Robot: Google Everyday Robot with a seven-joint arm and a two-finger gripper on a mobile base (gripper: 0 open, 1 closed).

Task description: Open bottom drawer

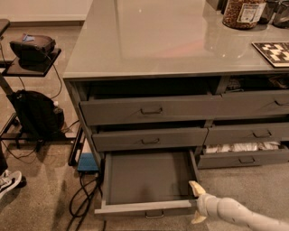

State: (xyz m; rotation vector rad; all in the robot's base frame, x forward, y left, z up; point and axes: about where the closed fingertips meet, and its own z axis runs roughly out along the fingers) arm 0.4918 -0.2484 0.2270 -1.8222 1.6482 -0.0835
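The bottom drawer (149, 178) of the left column is pulled far out, showing a bare grey inside. Its flat front (144, 208) faces the floor edge of the view, with a small bail handle (154, 215) at the centre. My gripper (198, 204) is at the drawer's front right corner, on a white arm coming in from the lower right. One cream fingertip (195, 187) points up beside the corner, the other (198, 219) points down below it, so the fingers stand open and hold nothing.
Above are two more grey drawers (149, 139), slightly ajar. A right-hand drawer (244, 153) shows white bundles. The grey counter top (158, 40) carries a jar (243, 12) and a checkered board (273, 52). A black backpack (38, 113), cables and a shoe (9, 180) lie left.
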